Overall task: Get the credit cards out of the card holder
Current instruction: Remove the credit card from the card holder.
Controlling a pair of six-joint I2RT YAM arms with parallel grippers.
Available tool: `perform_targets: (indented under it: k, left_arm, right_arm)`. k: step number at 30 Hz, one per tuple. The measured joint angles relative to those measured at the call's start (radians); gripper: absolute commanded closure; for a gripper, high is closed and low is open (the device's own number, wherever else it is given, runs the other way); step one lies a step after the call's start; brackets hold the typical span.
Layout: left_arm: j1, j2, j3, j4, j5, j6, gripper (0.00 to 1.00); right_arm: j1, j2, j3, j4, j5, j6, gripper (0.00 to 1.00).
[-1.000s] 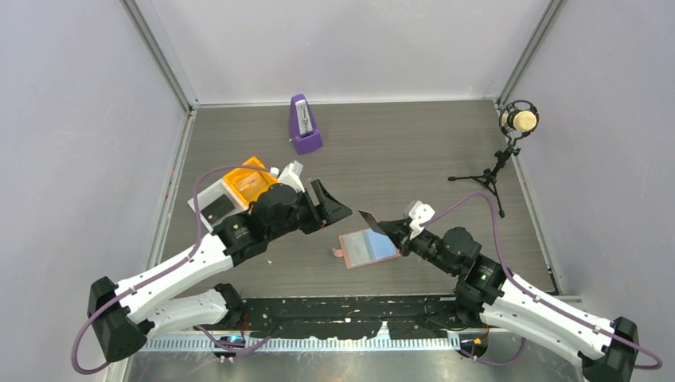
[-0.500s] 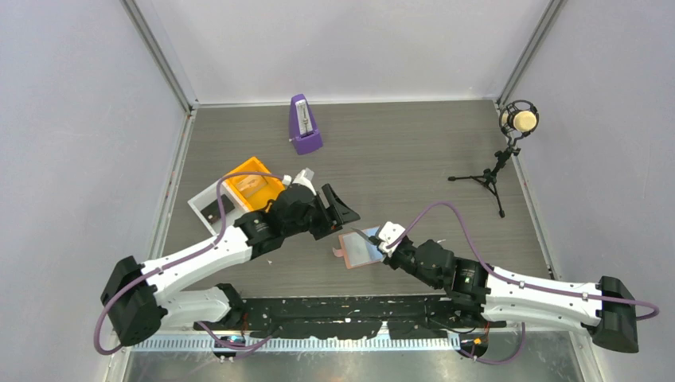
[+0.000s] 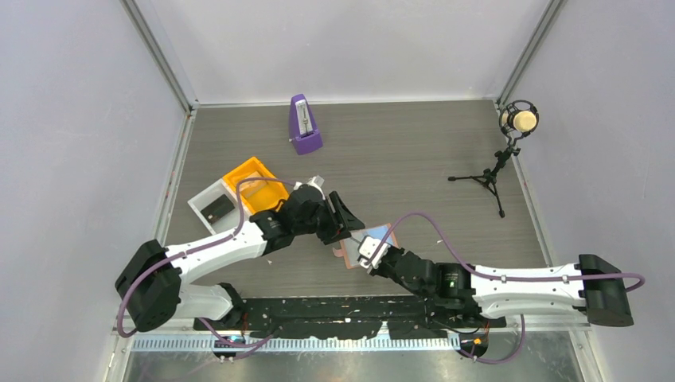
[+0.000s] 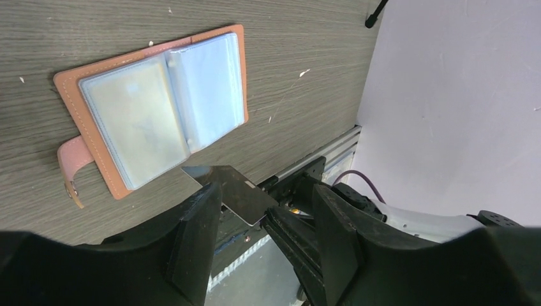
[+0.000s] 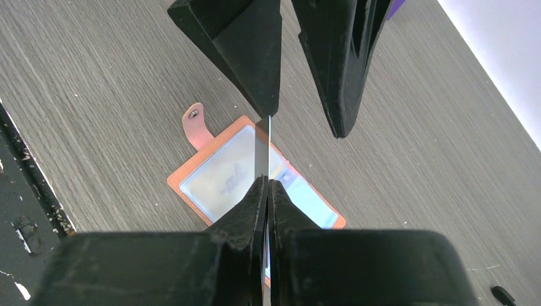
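Note:
The card holder (image 4: 153, 115) lies spread open on the table, salmon outside with a side tab and blue-grey clear pockets. In the top view its edges (image 3: 383, 234) and part of its pockets show beside the grippers. My right gripper (image 5: 266, 185) is shut on a dark credit card (image 5: 262, 150), held on edge above the holder. The card also shows in the left wrist view (image 4: 233, 191). My left gripper (image 4: 265, 191) is open, its jaws on either side of the card's free end, one finger (image 5: 249, 51) close against it. In the top view the left gripper (image 3: 350, 225) and the right gripper (image 3: 360, 239) meet over the holder.
An orange tray (image 3: 251, 181) and a white tray (image 3: 213, 208) with a dark item stand at the left. A purple metronome (image 3: 304, 125) stands at the back. A microphone on a tripod (image 3: 509, 135) stands at the right. The metal front rail (image 3: 334, 310) runs along the near edge.
My right arm has lowered the card a little above the holder, close to the left gripper. My left gripper has moved right and nearer, over the holder.

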Motion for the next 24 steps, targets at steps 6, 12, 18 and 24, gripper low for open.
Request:
perform_targets:
  k: [6,12,18,24]
  left_arm:
    - [0.0,0.005,-0.037,0.015,0.008,-0.01,0.39]
    - [0.0,0.005,-0.044,-0.023,-0.007,0.009,0.37]
    - [0.004,0.005,-0.044,-0.042,-0.017,0.011,0.37]
    - [0.005,0.008,-0.069,0.008,0.002,-0.027,0.39]
  right_arm:
    - [0.045,0.056,0.017,0.018,0.056,-0.025,0.95]
    - [0.059,0.079,0.017,0.025,0.085,-0.041,0.95]
    - [0.064,0.079,0.016,0.037,0.092,-0.052,0.95]
    - [0.066,0.083,0.016,0.056,0.095,-0.059,0.95]
